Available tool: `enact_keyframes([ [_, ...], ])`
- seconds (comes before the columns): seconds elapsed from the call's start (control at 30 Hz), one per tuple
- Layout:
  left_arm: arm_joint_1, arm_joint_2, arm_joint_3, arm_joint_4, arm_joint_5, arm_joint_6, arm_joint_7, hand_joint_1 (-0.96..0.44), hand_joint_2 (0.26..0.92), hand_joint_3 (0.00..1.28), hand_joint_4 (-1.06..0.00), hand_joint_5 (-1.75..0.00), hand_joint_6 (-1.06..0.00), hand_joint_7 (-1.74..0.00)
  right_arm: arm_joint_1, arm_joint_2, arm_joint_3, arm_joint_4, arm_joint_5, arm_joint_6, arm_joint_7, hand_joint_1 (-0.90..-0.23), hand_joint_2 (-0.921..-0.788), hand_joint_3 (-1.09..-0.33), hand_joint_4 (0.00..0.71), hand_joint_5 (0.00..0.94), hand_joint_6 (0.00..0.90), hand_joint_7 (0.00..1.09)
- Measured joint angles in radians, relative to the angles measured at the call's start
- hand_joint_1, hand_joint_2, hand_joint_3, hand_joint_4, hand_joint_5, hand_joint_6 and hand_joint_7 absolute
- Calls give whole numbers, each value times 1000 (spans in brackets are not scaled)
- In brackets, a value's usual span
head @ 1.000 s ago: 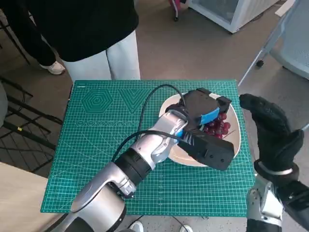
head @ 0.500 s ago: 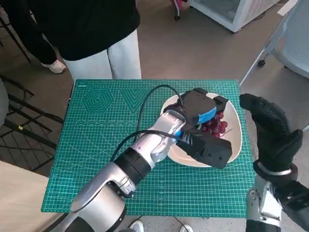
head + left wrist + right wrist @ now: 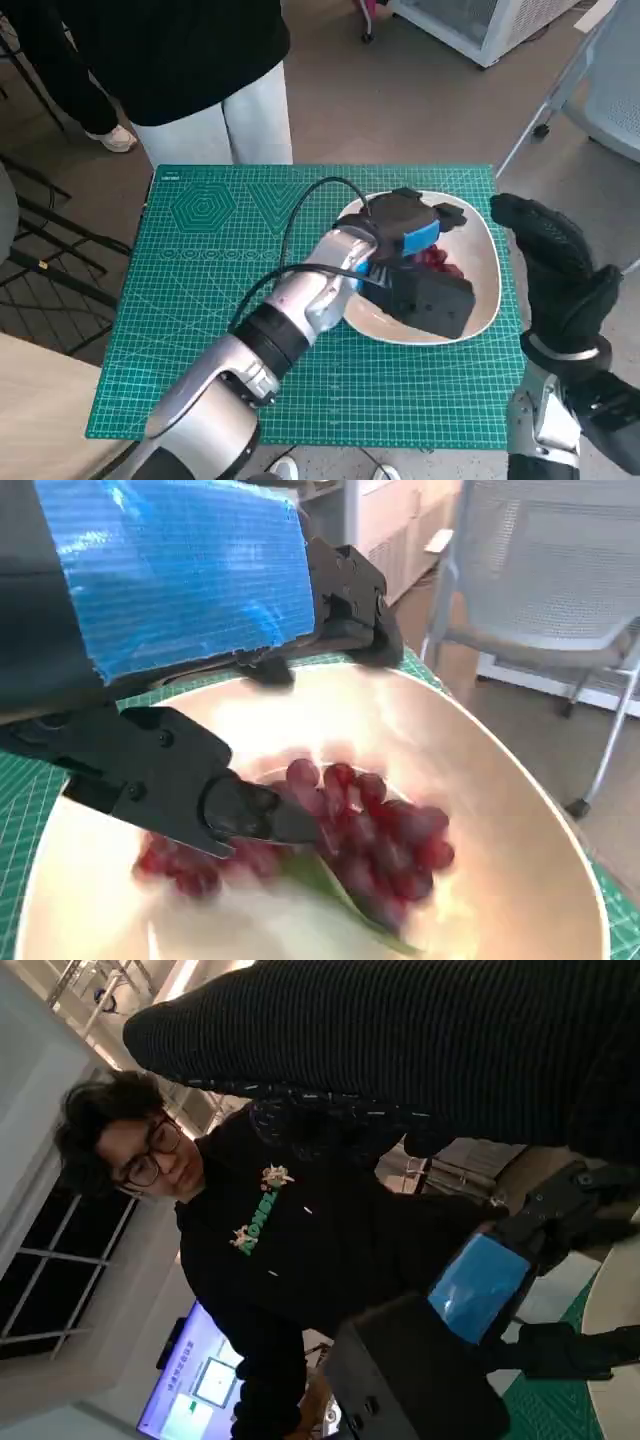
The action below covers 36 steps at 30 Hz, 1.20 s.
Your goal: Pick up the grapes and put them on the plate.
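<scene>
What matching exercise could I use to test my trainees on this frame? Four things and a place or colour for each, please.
Things:
1. grapes
2. plate
3. left hand
4. right hand

Descriptions:
A. blue tape on its back, over the plate
B. red, lying in the plate
C. in a black knitted glove, off the mat's edge
D. pale, on the green mat

Pairs: 1-B, 2-D, 3-A, 4-C

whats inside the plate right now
A bunch of red grapes with a green leaf lies in the cream plate. The left hand hovers over it, hiding much of the plate in the head view.
</scene>
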Motion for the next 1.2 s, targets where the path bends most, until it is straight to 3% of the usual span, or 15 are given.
enact_keyframes([
  [0.37, 31, 59, 45, 11, -51, -150, 74, -809, 921, 567, 1, 1, -114, -1, -4, 4, 7, 6, 0, 0, 0, -545, -921, -668, 144, 2, -1, 329],
  [0.6, 106, 115, 156, 4, -161, -280, 145, -798, 921, 675, 1, 1, -104, -15, -4, 5, 12, 6, 1, 0, 0, -546, -921, -659, 149, 4, -1, 339],
  [0.77, 196, 138, 283, -30, -317, -388, 154, -758, 921, 670, -18, -9, -129, -57, -4, 5, 13, 6, 0, -1, 0, -546, -921, -655, 151, 5, -1, 343],
  [0.97, 313, 153, 431, -86, -553, -497, 52, -721, 921, 670, -59, -24, -135, -60, -1, 4, 13, 0, 1, -2, 1, -546, -921, -656, 149, 4, -1, 342],
  [1.2, 426, 155, 571, -154, -849, -528, -193, -695, 921, 677, -69, -18, -94, -33, 0, 3, 16, -1, 0, -3, 1, -541, -921, -666, 145, 1, -1, 331],
])
